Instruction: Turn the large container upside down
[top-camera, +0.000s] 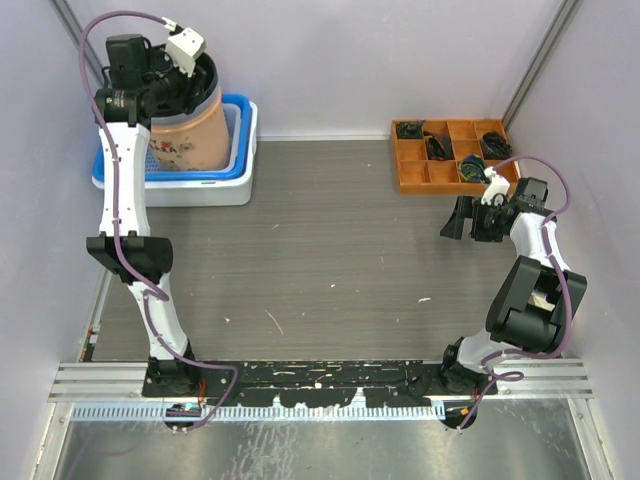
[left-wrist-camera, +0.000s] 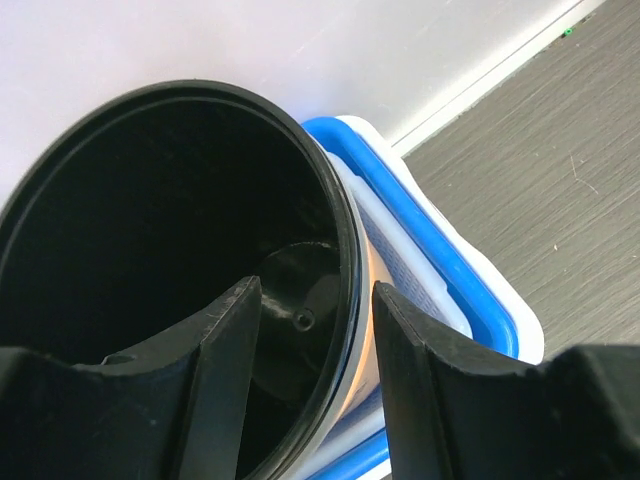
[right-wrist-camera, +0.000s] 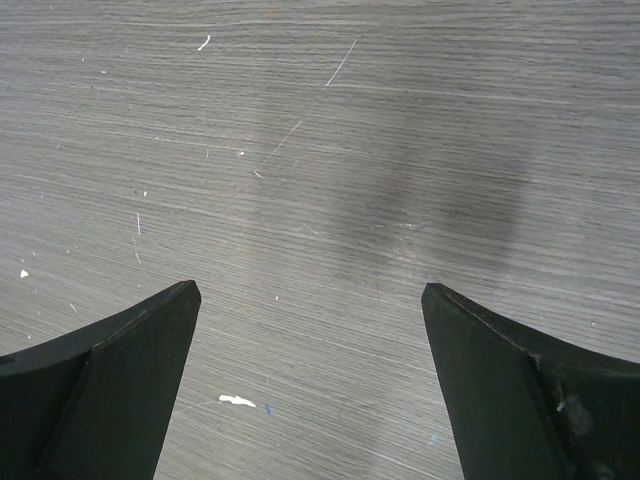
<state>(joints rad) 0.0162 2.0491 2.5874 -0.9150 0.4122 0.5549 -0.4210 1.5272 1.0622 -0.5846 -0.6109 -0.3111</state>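
Your large container (top-camera: 190, 140) stands mouth up in the blue-and-white tray (top-camera: 235, 185) at the far left of the desk (top-camera: 330, 250). Your left gripper (left-wrist-camera: 315, 295) sits at its black rim. The jaws are parted and straddle the rim, one finger inside and one outside, with a gap on each side, so nothing is pinched. Your right gripper (right-wrist-camera: 310, 300) hangs over bare desk on the right, jaws wide apart and empty, just on the near side of the orange organiser (top-camera: 412, 172).
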